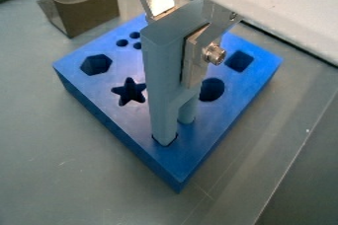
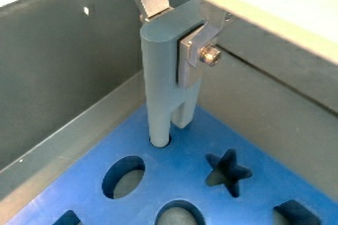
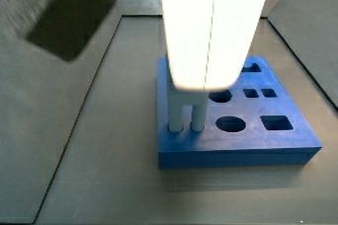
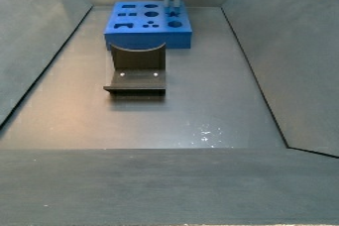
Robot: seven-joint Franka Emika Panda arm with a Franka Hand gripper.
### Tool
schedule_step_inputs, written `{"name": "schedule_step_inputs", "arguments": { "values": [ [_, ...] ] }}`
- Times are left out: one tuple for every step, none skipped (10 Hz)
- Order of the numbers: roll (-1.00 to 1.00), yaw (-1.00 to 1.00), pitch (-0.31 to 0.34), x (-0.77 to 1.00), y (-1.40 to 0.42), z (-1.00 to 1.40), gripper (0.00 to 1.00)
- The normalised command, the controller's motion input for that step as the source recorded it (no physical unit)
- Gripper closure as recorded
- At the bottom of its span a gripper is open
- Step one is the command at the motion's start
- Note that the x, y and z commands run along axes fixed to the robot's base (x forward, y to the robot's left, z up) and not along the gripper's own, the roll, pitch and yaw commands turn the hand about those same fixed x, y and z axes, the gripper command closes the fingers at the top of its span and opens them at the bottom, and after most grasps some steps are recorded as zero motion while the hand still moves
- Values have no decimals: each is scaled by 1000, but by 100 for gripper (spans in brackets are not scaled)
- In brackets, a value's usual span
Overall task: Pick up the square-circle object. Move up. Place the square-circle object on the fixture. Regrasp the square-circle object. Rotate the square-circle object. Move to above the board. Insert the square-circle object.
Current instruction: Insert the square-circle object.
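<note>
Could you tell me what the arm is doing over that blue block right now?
The gripper holds the square-circle object upright at a corner of the board, its lower end entering a hole there. The fixture stands empty beside the board. How deep the object sits cannot be told.

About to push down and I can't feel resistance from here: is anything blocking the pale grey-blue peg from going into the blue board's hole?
Nothing visible. The tool holds the slim pale grey-blue peg upright, its lower end already at a hole in the bright-blue holed board near a corner. The brown notched fixture stands apart.
</note>
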Motion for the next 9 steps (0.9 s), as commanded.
{"name": "schedule_step_inputs", "arguments": {
  "values": [
    [116,-191,0,277,-117,-603,100],
    [80,-194,0,311,-86,-594,100],
    [67,-191,0,311,-60,-537,100],
    [63,-174,0,334,-46,-494,100],
    [61,-111,27,354,-9,-511,100],
    [23,0,0,283,0,-551,100],
    [0,0,0,257,0,-406,100],
    [-41,0,-99,0,0,-26,100],
    [0,0,0,0,0,0,100]
  ]
}}
